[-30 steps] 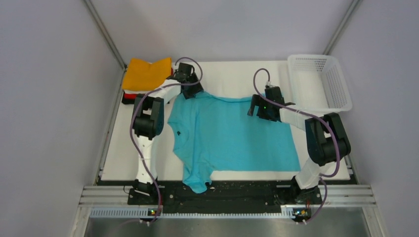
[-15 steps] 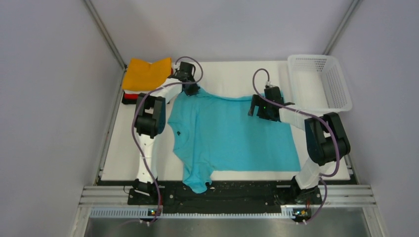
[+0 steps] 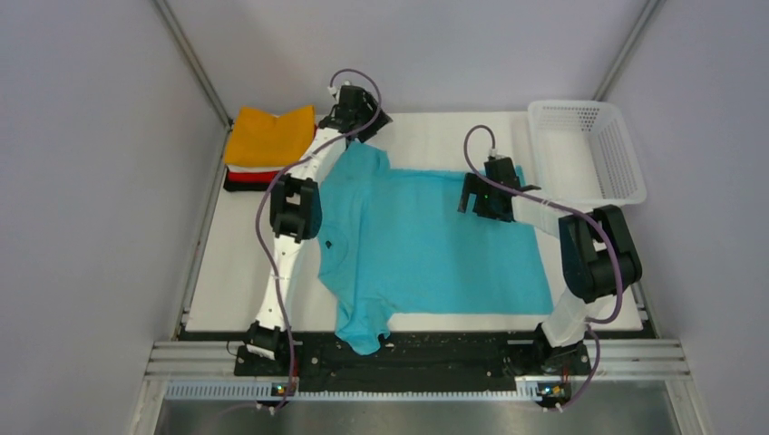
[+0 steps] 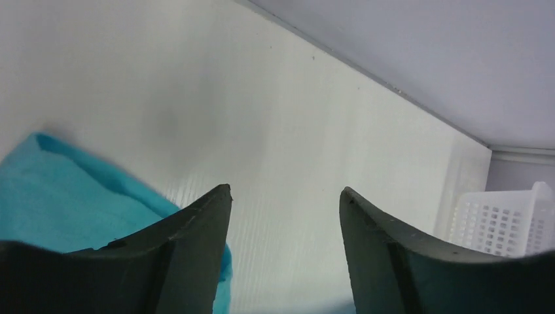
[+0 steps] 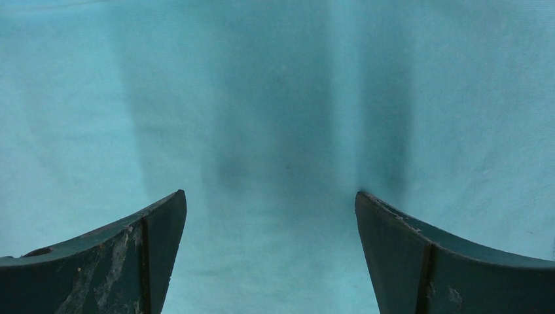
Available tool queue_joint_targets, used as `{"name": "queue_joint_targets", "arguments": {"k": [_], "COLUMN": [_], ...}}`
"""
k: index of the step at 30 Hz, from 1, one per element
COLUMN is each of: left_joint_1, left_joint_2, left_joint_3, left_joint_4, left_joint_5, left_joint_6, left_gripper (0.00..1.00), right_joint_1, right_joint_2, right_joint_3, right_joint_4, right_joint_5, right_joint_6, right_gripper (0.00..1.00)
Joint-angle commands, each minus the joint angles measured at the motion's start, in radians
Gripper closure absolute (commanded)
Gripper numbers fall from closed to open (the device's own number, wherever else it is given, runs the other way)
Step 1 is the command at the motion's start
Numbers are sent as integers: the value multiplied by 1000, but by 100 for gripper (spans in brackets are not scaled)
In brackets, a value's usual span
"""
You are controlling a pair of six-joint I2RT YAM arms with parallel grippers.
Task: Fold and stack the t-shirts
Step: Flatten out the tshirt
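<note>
A turquoise t-shirt (image 3: 426,245) lies spread flat on the white table, one sleeve hanging over the near edge. My left gripper (image 3: 363,116) is open and empty, raised just beyond the shirt's far left corner (image 3: 365,156). In the left wrist view the gripper (image 4: 285,193) points at bare table, with the shirt (image 4: 65,203) at lower left. My right gripper (image 3: 473,198) is open over the shirt's far edge; in its wrist view the gripper (image 5: 270,196) has only turquoise cloth (image 5: 281,98) under it. A folded stack with the orange shirt (image 3: 269,134) on top, and white, red (image 3: 239,175) and black below, sits at the far left.
A white perforated basket (image 3: 589,149) stands at the far right corner and shows in the left wrist view (image 4: 504,222). Grey walls close in the table on three sides. The black rail with the arm bases runs along the near edge.
My left gripper has moved away from the shirt toward the far edge and up. The shirt's far left corner now reaches farther back. The right arm has not moved.
</note>
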Motion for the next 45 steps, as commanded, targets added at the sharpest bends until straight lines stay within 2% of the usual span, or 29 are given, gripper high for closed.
{"name": "queue_joint_targets", "arguments": {"k": [1, 2, 3, 6, 10, 13, 18, 21, 27, 32, 34, 40, 45], "left_joint_1": [8, 7, 6, 5, 4, 2, -13, -13, -3, 59, 92, 139, 140], "left_joint_2": [44, -12, -74, -249, -423, -554, -728, -741, -593, -471, -429, -276, -125], "left_joint_3": [135, 81, 11, -164, -267, -466, -885, -984, -922, -841, -798, -567, -302], "left_joint_4": [-37, -30, -7, 22, -93, -148, -118, -132, -188, -256, -266, -307, -345], "left_joint_5": [21, -5, -33, -111, -177, -148, -80, -88, -31, -133, -129, -47, 26], "left_joint_6": [-44, -25, 1, 80, 138, 145, 147, 154, 156, 151, 169, 253, 316], "left_gripper": [16, 5, 2, 1, 1, 1, 1, 1, 1, 1, 1, 1, 1], "right_joint_1": [-4, -4, -4, -4, -4, -4, -18, -40, -77, -101, -106, -133, -146], "right_joint_2": [-20, -33, -44, -72, -89, -95, -103, -94, -46, 33, 71, 195, 302], "right_joint_3": [44, 45, 49, 61, 66, 44, -4, -15, -7, 38, 60, 194, 321], "right_joint_4": [-26, -27, -27, -27, -45, -58, -68, -68, -65, -67, -67, -80, -108], "right_joint_5": [38, 44, 50, 56, 79, 85, 103, 103, 120, 116, 118, 106, 102], "right_joint_6": [6, 7, 7, 7, 12, 15, 28, 29, 32, 38, 48, 52, 46], "right_gripper": [2, 1, 1, 1, 1, 1, 1, 1, 1, 1, 1, 1, 1]}}
